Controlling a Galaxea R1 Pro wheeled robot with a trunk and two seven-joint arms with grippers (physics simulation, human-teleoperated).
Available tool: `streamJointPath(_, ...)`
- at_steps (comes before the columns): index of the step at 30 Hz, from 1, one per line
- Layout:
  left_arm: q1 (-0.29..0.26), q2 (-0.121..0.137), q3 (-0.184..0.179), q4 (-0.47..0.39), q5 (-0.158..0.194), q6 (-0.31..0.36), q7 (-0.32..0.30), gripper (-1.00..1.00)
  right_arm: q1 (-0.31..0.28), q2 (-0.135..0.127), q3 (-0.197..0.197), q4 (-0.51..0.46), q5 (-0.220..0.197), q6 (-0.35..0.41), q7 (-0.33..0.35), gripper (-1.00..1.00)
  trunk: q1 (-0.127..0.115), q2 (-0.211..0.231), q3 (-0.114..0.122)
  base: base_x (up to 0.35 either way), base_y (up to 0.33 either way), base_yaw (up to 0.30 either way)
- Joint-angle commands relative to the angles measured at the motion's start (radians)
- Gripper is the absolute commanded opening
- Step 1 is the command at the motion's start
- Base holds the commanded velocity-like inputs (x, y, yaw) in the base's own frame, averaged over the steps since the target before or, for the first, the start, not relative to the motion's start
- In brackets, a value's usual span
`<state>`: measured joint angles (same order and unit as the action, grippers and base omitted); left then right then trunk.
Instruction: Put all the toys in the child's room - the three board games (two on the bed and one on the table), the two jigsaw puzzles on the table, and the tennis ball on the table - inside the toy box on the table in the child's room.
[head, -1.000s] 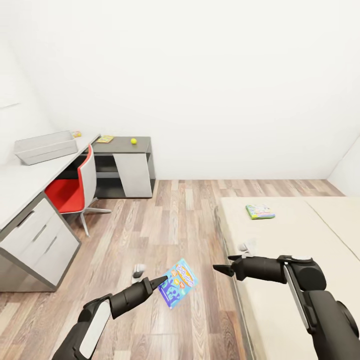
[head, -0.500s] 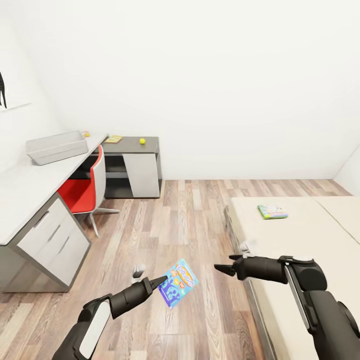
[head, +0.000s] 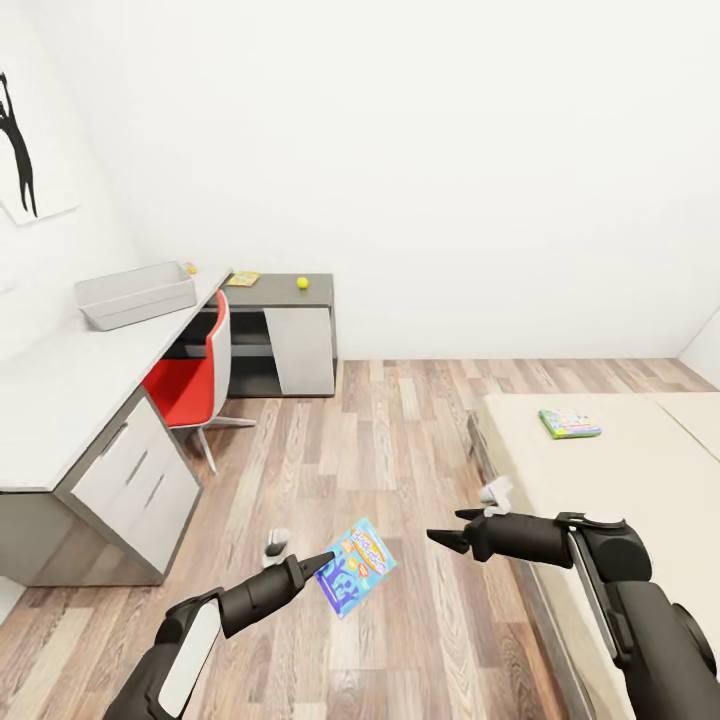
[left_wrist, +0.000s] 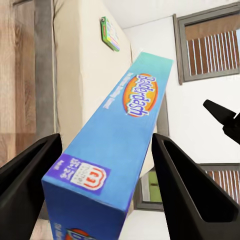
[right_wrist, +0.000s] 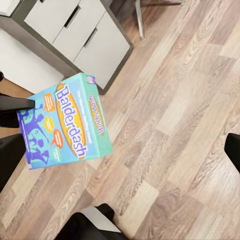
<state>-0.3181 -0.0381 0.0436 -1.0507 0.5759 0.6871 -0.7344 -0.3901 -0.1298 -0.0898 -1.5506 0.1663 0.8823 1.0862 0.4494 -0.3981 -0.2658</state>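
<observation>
The left gripper (head: 322, 565) is clamped on a blue board game (head: 356, 578) lettered "Balderdash", holding it in the air above the wood floor (head: 400, 430) between the bed (head: 600, 480) and the tabletop (head: 60, 380); the left wrist view shows the box (left_wrist: 117, 145) between the two fingers (left_wrist: 187, 190), pinched across its thin side at one end. The right gripper (head: 447, 537) hangs just beside it with its fingers parted and nothing in them. A second board game (head: 570, 422), green-edged, lies flat on the bed near the wall-side edge. The toy box (head: 140, 294) stands at the far end of the light-grey tabletop, and the tennis ball (head: 302, 283) and a jigsaw puzzle (head: 243, 278) rest on the lower dark top near its back edge. The held box looks light and stiff, a glossy cardboard carton that could slip or swing, since it is gripped at one end with most of its length hanging free; a hold nearer the middle of a long edge would likely steady it. The ball would probably roll if nudged, so closing on it from above seems safest
</observation>
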Motion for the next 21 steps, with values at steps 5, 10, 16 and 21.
streamJointPath(5,-0.001,-0.002,0.003,0.000,0.004,0.006,0.002,-1.00,-0.001,0.001,-0.001,-0.002,0.009,0.007,0.012,1.00,0.001,-0.002,-0.002,0.117,0.272,0.000)
streamJointPath(10,-0.002,-0.004,0.003,0.000,0.004,-0.010,0.004,-1.00,-0.002,0.001,0.001,-0.002,0.011,0.007,0.012,1.00,0.001,-0.002,-0.002,0.222,0.203,0.000)
streamJointPath(16,-0.008,-0.003,0.003,0.000,0.004,-0.019,0.004,-1.00,-0.001,0.001,0.003,-0.002,0.014,0.008,0.011,1.00,0.001,-0.002,-0.002,0.293,0.130,0.000)
streamJointPath(21,-0.024,-0.001,0.016,-0.016,0.007,-0.018,0.003,-1.00,-0.002,0.001,0.002,-0.002,0.016,0.014,0.011,1.00,0.001,-0.002,-0.002,0.318,0.099,0.000)
